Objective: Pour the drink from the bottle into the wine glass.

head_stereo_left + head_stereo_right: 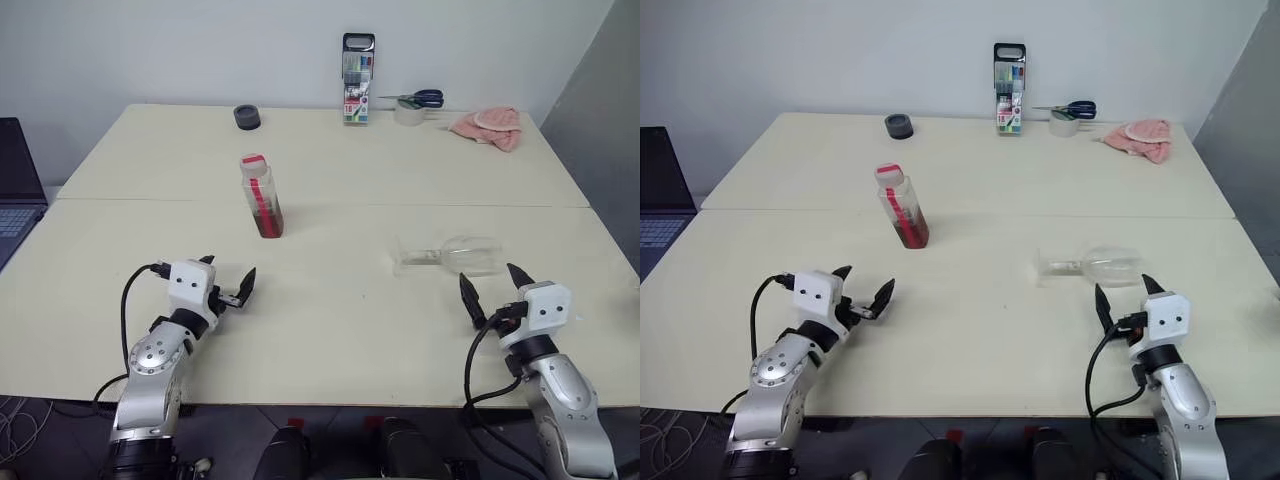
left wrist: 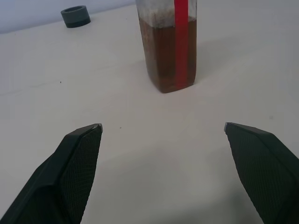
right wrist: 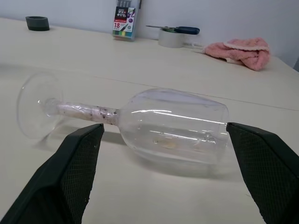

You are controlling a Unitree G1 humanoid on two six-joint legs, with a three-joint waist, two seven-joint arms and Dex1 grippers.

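The bottle (image 1: 261, 196) stands upright near the table's middle, clear plastic with a red strip, and the amber-brown drink (image 2: 168, 58) fills its lower part. My left gripper (image 1: 229, 281) is open on the near left, a short way in front of the bottle, with nothing between its fingers. The wine glass (image 1: 452, 255) lies on its side at the right, foot toward the left, bowl toward the right. Just in front of it my right gripper (image 1: 493, 286) is open; its fingertips (image 3: 79, 149) flank the bowl (image 3: 175, 126) without touching it.
Along the far edge of the table (image 1: 330, 330) stand a pack of coloured markers (image 1: 357, 80), a dark round cap (image 1: 247, 117), a tape roll with scissors (image 1: 412, 105) and a pink cloth (image 1: 490, 126). A laptop (image 1: 15, 185) sits at the far left.
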